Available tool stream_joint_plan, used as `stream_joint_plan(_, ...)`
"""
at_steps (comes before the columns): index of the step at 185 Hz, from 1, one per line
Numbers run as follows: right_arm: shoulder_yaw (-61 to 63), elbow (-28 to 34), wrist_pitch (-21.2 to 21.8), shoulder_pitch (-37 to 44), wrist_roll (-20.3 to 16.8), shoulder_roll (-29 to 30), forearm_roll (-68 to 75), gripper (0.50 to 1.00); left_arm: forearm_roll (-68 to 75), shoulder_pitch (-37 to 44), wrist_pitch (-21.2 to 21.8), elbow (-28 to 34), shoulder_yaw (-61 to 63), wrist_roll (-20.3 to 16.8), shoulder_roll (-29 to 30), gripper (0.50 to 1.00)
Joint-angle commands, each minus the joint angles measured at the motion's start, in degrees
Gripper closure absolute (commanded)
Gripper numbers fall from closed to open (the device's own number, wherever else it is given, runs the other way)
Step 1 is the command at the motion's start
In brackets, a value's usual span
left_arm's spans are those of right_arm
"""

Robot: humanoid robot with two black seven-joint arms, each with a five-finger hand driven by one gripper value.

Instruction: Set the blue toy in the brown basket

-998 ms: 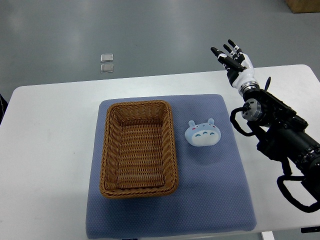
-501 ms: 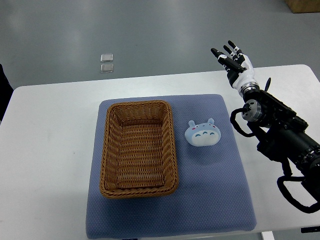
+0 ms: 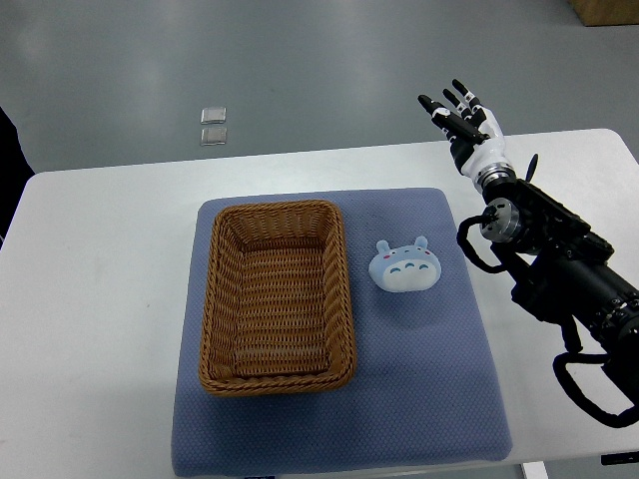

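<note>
White table [image 3: 110,259] underneath, wide and mostly bare. On it, blue-grey mat [image 3: 419,379], squared to the near edge. On the mat's left half, brown basket [image 3: 277,295], woven, rectangular, empty as far as visible. Just right of the basket's upper right corner but not touching it, blue toy [image 3: 402,266]: a rounded, pale-blue plush shape with small ears, lying flat on the mat, face up.

Right arm entering from the right edge, dark and cable-wrapped (a loose loop of cable hanging near the wrist joint). Right hand [image 3: 466,122] raised beyond the far edge of the mat, well apart from the toy, fingers [image 3: 446,108] spread and empty, holding nothing. Left arm nowhere in the picture. At the far left edge, a dark sliver, possibly part of a person, too little shown to say. On the floor beyond the table, two small clear squares [image 3: 213,125].

Task not yet begun by the look of it: toy ungrasped, basket unfilled.

Risks from here, as judgement only:
- Soft, domed toy likely to squash or roll under a fingertip pinch; a grasp from above with too little closure could let go mid-carry.
- Long reach down and leftward from a high, distant start; a low sweep could nudge the toy across the mat instead of capturing it.
- Raised basket wall between toy and target; too low a carry could clip the rim and shift the light basket or knock the toy free.
- Dangling cable could snag or drag over the mat's edge.
</note>
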Motion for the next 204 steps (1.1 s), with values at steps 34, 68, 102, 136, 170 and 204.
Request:
stream_joint_plan(34, -2.14, 8.62, -2.58, -1.77, 0.03, -5.57, -2.44, 0.595, -0.01, 0.0, 0.0, 0.0, -0.12, 0.0, 0.0, 0.5)
stream_joint_plan(68, -8.03, 12.22, -2.14, -1.94, -0.06, -12.08, -9.91, 0.597, -0.01, -0.09, 0.0, 0.0, -0.39, 0.0, 0.0, 0.5)
stream_joint_plan(102, -17.25, 19.96, -0.47, -2.21, -0.06, -20.42, -19.75, 0.595, -0.01, -0.09, 0.0, 0.0, -0.48, 0.0, 0.0, 0.5)
stream_joint_plan(136, -21.48, 20.67, 6.13, 0.08, -0.15, -24.3, -30.48, 0.595, -0.01, -0.09, 0.0, 0.0, -0.39, 0.0, 0.0, 0.5)
stream_joint_plan(170, -23.06, 24.01, 16.41, 2.8, -0.15, -27.81, -43.31, 0.597, -0.01, -0.09, 0.0, 0.0, -0.56, 0.0, 0.0, 0.5)
stream_joint_plan(204, -27.98, 29.45, 24.93, 6.06, -0.23, -32.03, -47.26, 0.597, -0.01, -0.09, 0.0, 0.0, -0.56, 0.0, 0.0, 0.5)
